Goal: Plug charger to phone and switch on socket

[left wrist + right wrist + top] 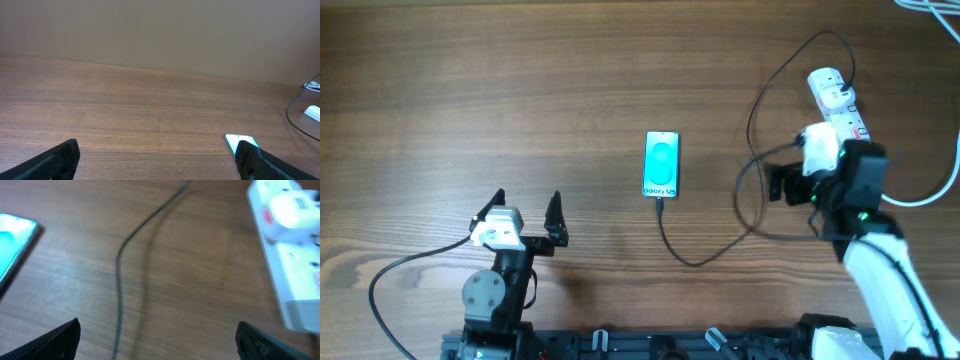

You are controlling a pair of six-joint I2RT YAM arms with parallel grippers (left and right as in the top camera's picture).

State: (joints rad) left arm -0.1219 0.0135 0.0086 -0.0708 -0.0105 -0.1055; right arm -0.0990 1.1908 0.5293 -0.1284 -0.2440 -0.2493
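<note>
The phone (661, 165) lies flat mid-table with its teal screen up. The black charger cable (690, 260) meets its bottom edge, curves right, and runs up to the white adapter (828, 84) on the white socket strip (847, 112). My right gripper (770, 182) is open and empty, just left of the strip and above the cable. Its wrist view shows the cable (120, 280), the strip (292, 280), the adapter (292, 207) and the phone (12, 242). My left gripper (527, 212) is open and empty, left of and nearer than the phone (239, 142).
The strip's thick white cord (932, 196) curves off to the right edge, and more white cord (930, 10) shows at the top right corner. The arm bases stand along the table's front edge. The table is brown wood.
</note>
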